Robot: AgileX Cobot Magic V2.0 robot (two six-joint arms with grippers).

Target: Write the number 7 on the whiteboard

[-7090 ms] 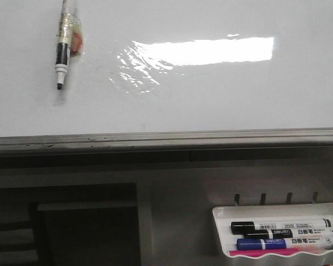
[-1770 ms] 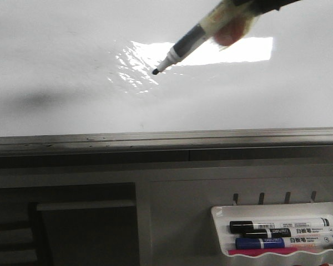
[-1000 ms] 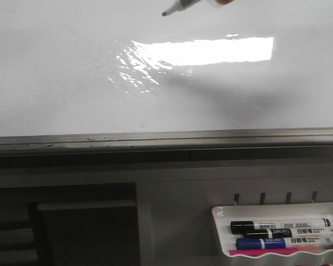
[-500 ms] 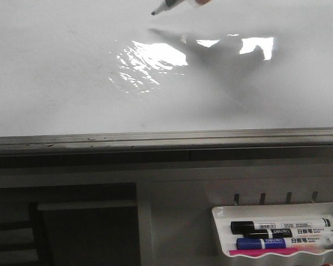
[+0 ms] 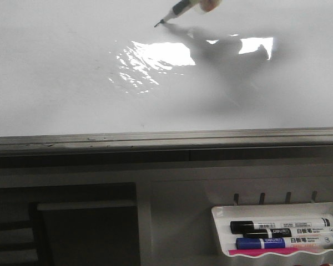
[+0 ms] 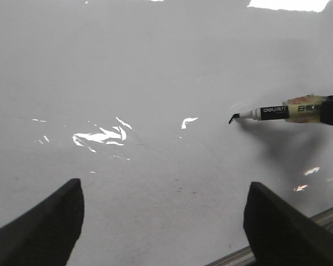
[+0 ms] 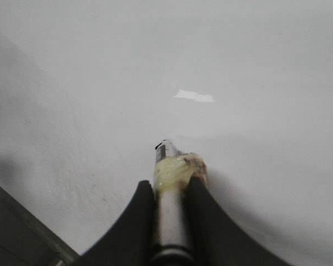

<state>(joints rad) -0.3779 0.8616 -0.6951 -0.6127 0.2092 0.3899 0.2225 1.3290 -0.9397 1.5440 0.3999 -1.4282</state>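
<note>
With my right gripper [image 7: 171,191] clamped on the marker [image 6: 277,113], tip touching the whiteboard [image 5: 55,83], I keep pressure light and drag the top stroke steadily.

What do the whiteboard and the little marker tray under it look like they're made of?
The whiteboard looks like glossy coated board: it mirrors a bright light patch and has a dull grey, likely metal, edge. The marker tray looks like white moulded plastic, with smooth rounded walls and a wavy front lip.
</note>
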